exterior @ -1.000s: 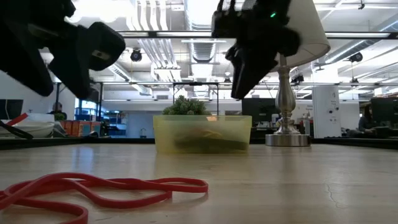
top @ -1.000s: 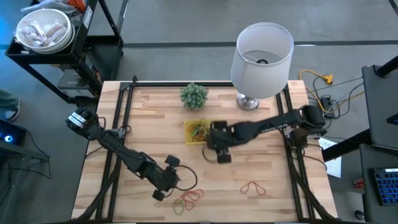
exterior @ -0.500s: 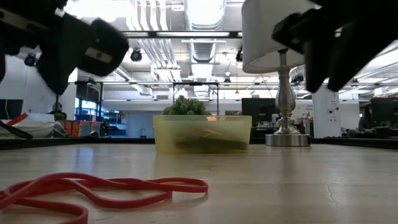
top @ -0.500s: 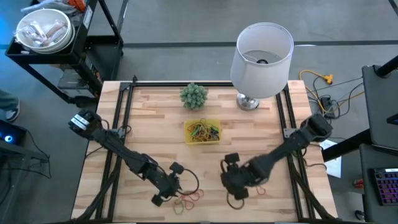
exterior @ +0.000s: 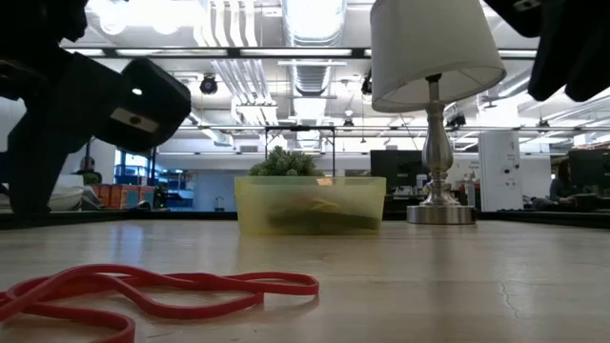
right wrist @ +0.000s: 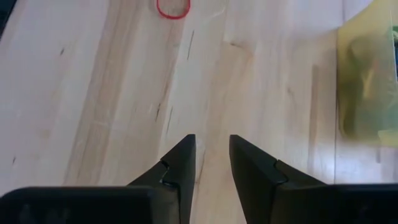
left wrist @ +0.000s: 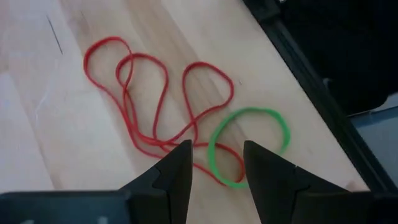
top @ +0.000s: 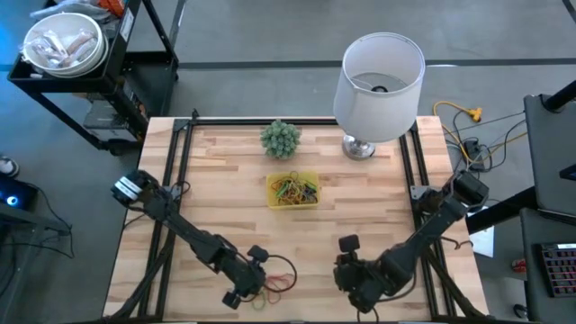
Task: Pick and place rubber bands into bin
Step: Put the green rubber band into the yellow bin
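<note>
R gripper (right wrist: 208, 163) was moved from bin (top: 293, 190) to front edge, fingers apart, nothing held. L gripper (left wrist: 214, 168) was seen unclenched over red rubber bands (left wrist: 149, 102), lying flat, long axis along table edge.

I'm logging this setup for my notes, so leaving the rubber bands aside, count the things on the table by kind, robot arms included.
Lamp: 1
Plant: 1
Yellow bin: 1
Robot arms: 2, the left arm and the right arm
Total: 5
</note>
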{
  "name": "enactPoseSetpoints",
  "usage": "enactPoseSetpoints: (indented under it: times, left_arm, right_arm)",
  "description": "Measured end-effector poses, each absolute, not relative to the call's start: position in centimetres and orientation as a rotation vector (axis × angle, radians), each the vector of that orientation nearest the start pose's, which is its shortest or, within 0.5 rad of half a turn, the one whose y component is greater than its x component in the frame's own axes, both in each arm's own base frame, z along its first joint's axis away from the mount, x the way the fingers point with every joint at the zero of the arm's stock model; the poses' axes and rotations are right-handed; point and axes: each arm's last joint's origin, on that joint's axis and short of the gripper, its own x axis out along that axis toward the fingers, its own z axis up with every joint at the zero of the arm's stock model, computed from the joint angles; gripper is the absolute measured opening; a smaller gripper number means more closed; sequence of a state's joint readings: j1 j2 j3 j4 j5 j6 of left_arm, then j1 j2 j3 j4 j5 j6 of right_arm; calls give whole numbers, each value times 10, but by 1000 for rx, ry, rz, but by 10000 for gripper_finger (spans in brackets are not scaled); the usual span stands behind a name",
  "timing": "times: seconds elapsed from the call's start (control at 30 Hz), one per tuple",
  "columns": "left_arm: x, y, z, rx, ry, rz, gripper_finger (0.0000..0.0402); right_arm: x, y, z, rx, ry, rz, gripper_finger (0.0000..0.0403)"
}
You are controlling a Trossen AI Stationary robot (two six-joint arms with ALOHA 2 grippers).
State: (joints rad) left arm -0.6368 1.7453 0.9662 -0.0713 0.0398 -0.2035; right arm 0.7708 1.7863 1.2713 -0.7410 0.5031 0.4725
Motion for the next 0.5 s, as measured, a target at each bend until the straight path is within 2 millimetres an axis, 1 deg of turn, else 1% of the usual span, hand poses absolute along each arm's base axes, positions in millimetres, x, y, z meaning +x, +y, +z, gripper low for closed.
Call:
enactPoseSetpoints:
  times: [0.27,0.5]
  left_arm:
    - [277,-207,145,15,959,-530,128]
    - [277,-207,144,10,969,-524,128]
  right_arm:
    - [257,234,203,-282,1012,-35,77]
    - [256,233,198,-286,1015,-36,68]
